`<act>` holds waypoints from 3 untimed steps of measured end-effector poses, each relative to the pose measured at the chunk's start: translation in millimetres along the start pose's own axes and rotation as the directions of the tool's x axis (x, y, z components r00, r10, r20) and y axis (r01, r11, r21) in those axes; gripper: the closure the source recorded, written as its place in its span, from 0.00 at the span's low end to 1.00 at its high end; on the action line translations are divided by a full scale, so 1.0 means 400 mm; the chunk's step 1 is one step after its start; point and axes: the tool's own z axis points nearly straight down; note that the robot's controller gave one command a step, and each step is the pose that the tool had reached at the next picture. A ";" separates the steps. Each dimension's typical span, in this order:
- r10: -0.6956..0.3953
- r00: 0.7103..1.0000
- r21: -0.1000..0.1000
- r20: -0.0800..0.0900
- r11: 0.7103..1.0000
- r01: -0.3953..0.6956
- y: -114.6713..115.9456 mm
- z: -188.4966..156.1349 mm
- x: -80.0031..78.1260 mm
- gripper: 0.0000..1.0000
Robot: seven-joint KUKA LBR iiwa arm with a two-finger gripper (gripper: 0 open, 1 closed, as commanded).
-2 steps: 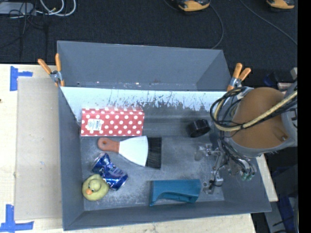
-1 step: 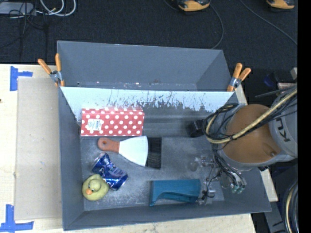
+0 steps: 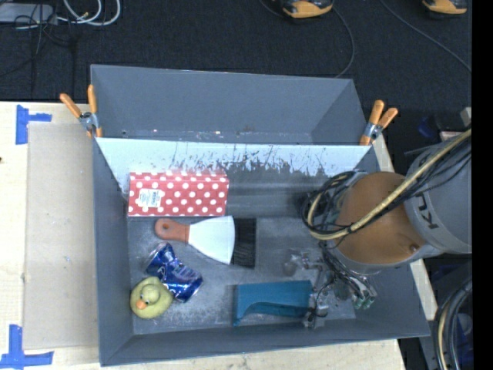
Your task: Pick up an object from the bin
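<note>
— What lies nearest you in the bin?

— By the front wall of the grey metal bin (image 3: 231,102) you have a teal plastic wedge-shaped scoop (image 3: 269,299), lying flat. The jaws are down at its right end, touching it or just beside it. You cannot tell how far they stand open, or whether they have hold of anything. To the scoop's left sits a yellow rubber duck (image 3: 150,297), with a crushed blue drink can (image 3: 173,272) against it.

— Any writing you can read?

— Only "KU" on the arm's grey casing (image 3: 443,206). Further back you see a brush with an orange handle, white body and black bristles (image 3: 212,239). Behind it, at the far wall, a red cardboard box with white dots (image 3: 179,194) bears a small white label (image 3: 152,199), too small to read.
</note>
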 end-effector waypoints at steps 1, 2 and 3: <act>0.036 0.999 -0.003 -0.006 0.999 -0.036 0.068 0.017 -0.024 1.00; 0.035 0.999 -0.003 -0.006 0.999 -0.035 0.068 0.017 -0.024 1.00; 0.035 0.999 -0.004 -0.012 0.999 -0.035 0.083 -0.083 -0.017 1.00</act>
